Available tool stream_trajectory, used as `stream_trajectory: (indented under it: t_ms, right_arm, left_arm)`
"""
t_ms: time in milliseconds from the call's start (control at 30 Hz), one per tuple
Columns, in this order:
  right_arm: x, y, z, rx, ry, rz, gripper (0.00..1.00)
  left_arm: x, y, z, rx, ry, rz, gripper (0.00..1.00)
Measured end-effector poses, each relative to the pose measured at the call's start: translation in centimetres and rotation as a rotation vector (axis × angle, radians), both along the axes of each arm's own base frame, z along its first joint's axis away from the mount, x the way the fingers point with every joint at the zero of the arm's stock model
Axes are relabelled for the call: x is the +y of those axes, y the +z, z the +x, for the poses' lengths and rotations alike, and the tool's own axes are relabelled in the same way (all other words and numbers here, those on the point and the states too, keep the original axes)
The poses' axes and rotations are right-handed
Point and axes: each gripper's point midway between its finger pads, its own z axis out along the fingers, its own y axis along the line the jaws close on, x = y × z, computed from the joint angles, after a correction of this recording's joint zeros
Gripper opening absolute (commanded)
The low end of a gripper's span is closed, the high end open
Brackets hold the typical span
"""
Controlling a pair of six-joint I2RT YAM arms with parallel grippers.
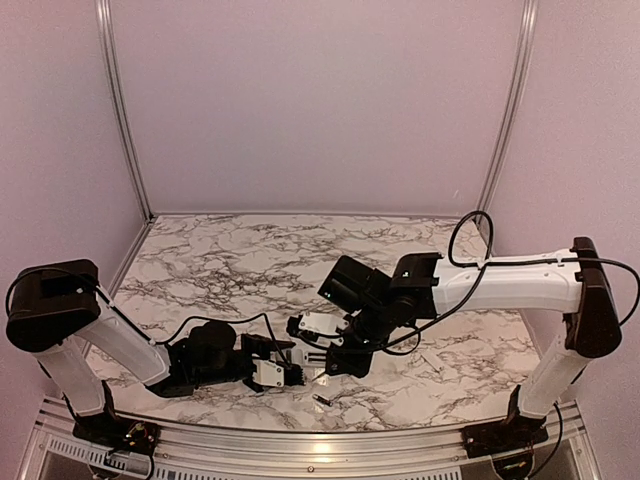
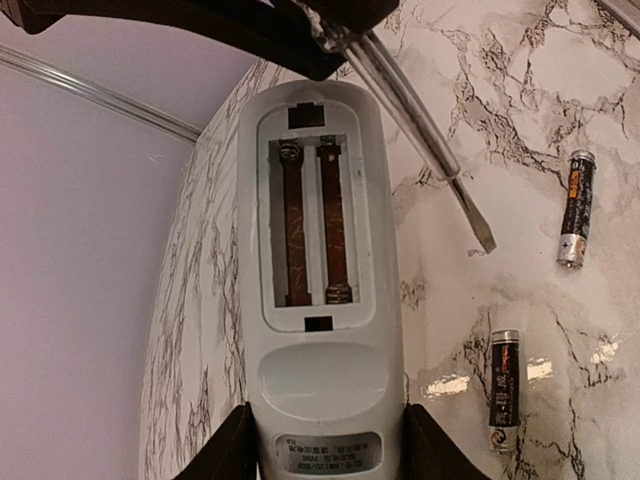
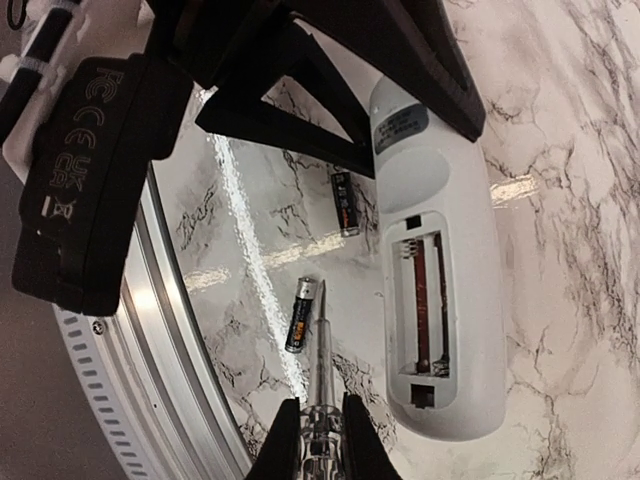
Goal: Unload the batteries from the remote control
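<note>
Top: I see the remote control (image 1: 268,373) at 6 o'clock above the tabletop (image 1: 250,260). Left wrist: left jaws part-open, clamping its end, bay empty, batteries (image 2: 576,208) lying loose at 3 o'clock. Right wrist: right jaws pinch a screwdriver (image 3: 319,370).

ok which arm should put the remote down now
Left arm: its jaws grip the remote, compartment empty, both batteries on the table. The right arm's jaws are shut on the screwdriver.
</note>
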Motion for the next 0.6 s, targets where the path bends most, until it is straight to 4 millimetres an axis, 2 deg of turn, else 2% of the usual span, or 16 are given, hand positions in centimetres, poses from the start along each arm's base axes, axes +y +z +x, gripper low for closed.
stream_trajectory:
  t_ms: [267,600]
  right_arm:
    - [-0.6,1.9,0.2,-0.042,-0.04,0.067,0.0]
    - [-1.6,7.4,1.2,-0.164,-0.133,0.258,0.0]
  left_arm:
    - [0.0,0.0,0.0,-0.001,0.001,-0.001,0.0]
    - [0.1,0.0,0.0,0.0,0.0,0.0,0.0]
